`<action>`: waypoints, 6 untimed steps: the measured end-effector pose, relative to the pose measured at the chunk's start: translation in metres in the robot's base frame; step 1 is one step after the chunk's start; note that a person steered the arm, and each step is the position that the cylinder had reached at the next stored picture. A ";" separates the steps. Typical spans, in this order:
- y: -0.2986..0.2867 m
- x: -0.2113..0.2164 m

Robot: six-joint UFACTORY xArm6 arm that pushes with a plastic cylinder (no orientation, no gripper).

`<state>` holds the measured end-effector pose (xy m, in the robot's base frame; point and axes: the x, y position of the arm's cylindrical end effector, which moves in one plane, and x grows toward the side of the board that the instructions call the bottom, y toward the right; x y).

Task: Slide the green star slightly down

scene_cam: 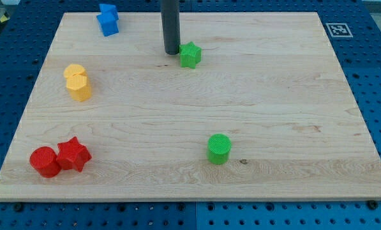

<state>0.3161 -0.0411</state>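
Tip [171,52] just left of green star [190,55], near board's [273,96] top, no fingers on rod

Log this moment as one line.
task: green star slightly down | my tip: at star's left side | star: near board top

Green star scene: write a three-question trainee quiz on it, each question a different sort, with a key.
1. True or false: my tip sits at the view's left of the green star, close beside it.
2. Which block touches the red cylinder? A) the yellow block B) the red star C) the blue block
3. Fill in: the green cylinder lies toward the view's ____ of the wooden board.

Key: 1 true; 2 B; 3 bottom.
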 end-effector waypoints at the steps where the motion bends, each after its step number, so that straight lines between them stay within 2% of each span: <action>1: 0.008 -0.006; 3: 0.032 -0.014; 6: 0.033 0.033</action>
